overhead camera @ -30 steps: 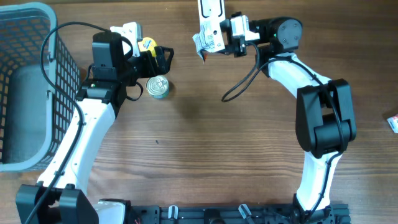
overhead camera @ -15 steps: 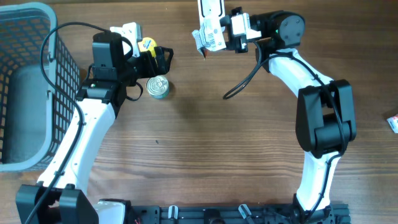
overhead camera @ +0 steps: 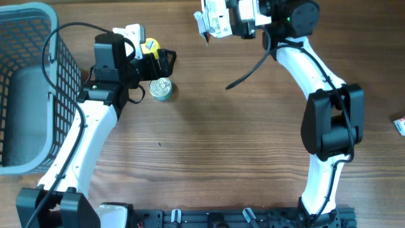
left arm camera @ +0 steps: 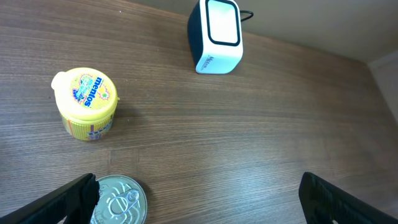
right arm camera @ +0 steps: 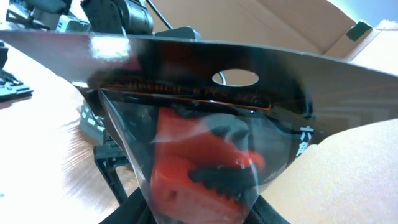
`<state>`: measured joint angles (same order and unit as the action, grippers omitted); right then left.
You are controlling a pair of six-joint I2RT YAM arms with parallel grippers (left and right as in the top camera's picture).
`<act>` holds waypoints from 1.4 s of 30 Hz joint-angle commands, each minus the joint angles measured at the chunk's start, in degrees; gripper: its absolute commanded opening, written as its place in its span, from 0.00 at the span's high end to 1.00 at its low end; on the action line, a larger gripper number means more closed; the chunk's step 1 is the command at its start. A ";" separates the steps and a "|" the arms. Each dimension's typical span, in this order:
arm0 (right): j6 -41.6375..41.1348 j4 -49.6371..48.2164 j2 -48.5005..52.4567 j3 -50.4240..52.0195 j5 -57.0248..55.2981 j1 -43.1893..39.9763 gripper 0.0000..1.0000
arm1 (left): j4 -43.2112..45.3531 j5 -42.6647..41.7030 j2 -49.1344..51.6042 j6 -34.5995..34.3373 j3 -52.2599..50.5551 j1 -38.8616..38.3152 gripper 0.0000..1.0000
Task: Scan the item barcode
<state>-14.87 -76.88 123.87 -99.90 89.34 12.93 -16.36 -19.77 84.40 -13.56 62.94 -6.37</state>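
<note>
The packet, a clear pouch with a red part inside and a white label facing up, hangs at the middle of the table's far edge. From the left: a grey basket fills the far left corner, then the left gripper stands with its jaws spread wide and holding nothing, a yellow tub and a tin can just beside it. Further right, the right gripper is clamped tight on the packet by the scanner.
</note>
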 commanded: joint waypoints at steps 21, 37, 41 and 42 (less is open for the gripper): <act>1.84 68.76 0.42 -1.29 -9.44 -1.70 0.90 | -1.33 1.62 -1.49 0.92 -0.04 0.09 0.00; 18.64 99.27 0.42 -1.29 -45.44 -0.17 0.87 | -1.99 1.62 -1.49 -0.37 -0.04 0.09 0.00; 18.73 102.36 0.42 -1.29 -51.91 -0.17 0.89 | -2.21 1.62 -1.49 -0.37 -0.04 0.09 0.00; 18.78 103.25 0.42 -1.29 -53.90 -0.15 0.89 | -2.34 1.62 -1.49 -0.37 -0.04 0.09 0.00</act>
<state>1.85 24.80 124.14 -100.33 44.23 12.60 -18.48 -18.61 84.31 -13.82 62.94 -6.37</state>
